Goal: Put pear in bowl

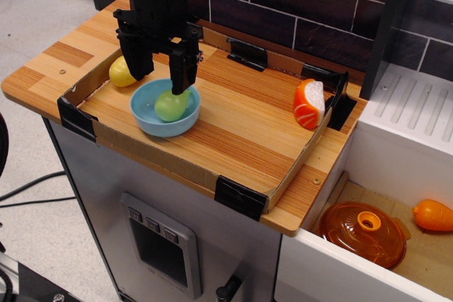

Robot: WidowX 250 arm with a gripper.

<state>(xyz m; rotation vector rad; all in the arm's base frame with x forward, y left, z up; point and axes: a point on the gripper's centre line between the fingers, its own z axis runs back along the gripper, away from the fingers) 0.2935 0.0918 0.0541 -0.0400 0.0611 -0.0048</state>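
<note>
We logged the pear [171, 105] lying inside the light blue bowl [145, 119], toward its right side, glossy and light green, rounded with a taper. The tool [159, 68] hung just above the bowl with its two black fingers [183, 68] spread apart and nothing between them, so we recorded it as released; the pear sat below the gap, apparently clear of both fingers. We judged the pear a light, stiff, hollow plastic toy, slick on its surface and prone to rolling; any regrasp would best take it across the widest rounded part. The bowl looked smooth, shallow, rigid plastic. A yellow lemon [119, 71] sat beside the bowl on the wood-grain tabletop [241, 118], inside a low cardboard rim.
</note>
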